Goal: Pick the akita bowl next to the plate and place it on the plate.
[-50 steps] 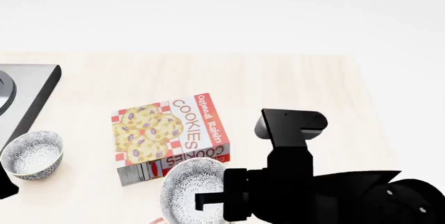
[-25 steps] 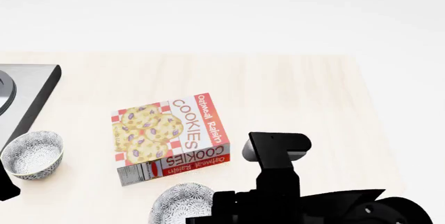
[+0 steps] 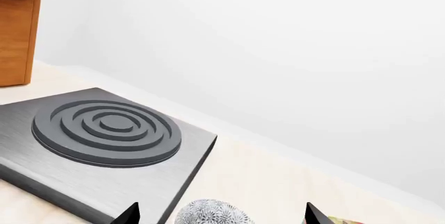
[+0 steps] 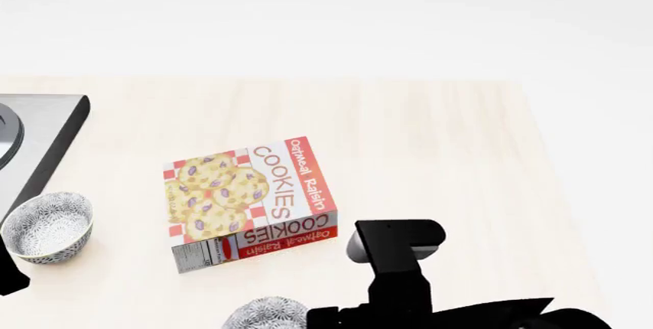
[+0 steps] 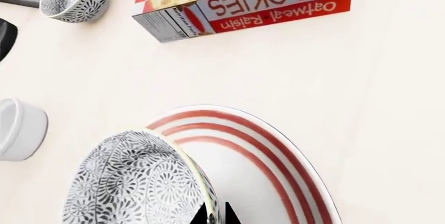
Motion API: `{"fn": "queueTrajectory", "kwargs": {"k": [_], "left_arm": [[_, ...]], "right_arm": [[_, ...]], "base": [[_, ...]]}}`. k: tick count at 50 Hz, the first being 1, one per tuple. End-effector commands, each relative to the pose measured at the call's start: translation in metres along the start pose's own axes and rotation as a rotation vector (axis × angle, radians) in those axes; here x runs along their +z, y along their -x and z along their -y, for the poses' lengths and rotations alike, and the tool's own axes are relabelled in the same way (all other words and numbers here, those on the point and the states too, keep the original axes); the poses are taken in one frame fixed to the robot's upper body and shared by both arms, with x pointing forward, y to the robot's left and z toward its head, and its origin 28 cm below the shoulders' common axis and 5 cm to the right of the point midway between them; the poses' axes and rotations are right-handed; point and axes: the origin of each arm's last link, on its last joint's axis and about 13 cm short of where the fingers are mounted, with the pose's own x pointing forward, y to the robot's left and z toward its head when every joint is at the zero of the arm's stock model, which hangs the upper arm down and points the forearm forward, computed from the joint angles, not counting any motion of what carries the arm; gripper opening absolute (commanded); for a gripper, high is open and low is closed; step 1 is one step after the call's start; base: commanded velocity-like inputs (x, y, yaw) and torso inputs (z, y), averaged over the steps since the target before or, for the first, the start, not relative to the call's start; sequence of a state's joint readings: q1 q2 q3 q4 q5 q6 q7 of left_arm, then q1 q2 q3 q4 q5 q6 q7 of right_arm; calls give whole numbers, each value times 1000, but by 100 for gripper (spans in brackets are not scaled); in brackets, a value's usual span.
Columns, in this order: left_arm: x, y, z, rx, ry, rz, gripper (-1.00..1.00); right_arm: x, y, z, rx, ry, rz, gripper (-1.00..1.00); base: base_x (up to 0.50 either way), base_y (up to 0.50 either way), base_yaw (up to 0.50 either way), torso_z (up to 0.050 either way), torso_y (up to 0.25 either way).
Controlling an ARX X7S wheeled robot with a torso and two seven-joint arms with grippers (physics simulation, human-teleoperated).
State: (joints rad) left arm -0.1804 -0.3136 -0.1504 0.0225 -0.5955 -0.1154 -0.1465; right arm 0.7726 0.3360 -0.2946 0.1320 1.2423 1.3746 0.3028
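Pale wood forms the table [image 4: 429, 138], on which a cookie box [image 4: 250, 200] is laid flat near the middle. In the right wrist view the akita bowl [image 5: 139, 182] is seen tipped on its side, its rim pinched between the fingertips of the right gripper [image 5: 214, 214], which is closed on it. The bowl is held over the red-ringed plate [image 5: 278, 172], at the plate's edge; whether the two touch cannot be told. In the head view only the top of this bowl [image 4: 268, 314] is visible at the lower border, beside the black right arm [image 4: 403, 268]. A plain white cup [image 5: 20, 127] is set just beside the plate. A second patterned bowl [image 4: 48, 226] is stood upright near the table's left edge, next to a grey stove plate [image 3: 104, 130]. The left gripper [image 3: 219, 214] is shown only by two dark fingertips spread wide apart, nothing between them, with the second bowl [image 3: 212, 214] beyond them.
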Motion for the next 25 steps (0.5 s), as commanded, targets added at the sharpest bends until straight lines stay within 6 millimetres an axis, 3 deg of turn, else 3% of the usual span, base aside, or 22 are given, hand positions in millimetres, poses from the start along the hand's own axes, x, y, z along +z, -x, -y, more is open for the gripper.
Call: {"fn": "queueTrajectory", "kwargs": {"k": [1,25], "left_arm": [[2,1,1,1,0,-1,100],[1,0,1,1,0,-1,100]], "right_arm": [[-5,-3,0,21,11,-16,-100],[-7,-11,5,-33,18,-35,-100]], "base": [[0,0,0,0,0],[0,0,0,0,0]]}}
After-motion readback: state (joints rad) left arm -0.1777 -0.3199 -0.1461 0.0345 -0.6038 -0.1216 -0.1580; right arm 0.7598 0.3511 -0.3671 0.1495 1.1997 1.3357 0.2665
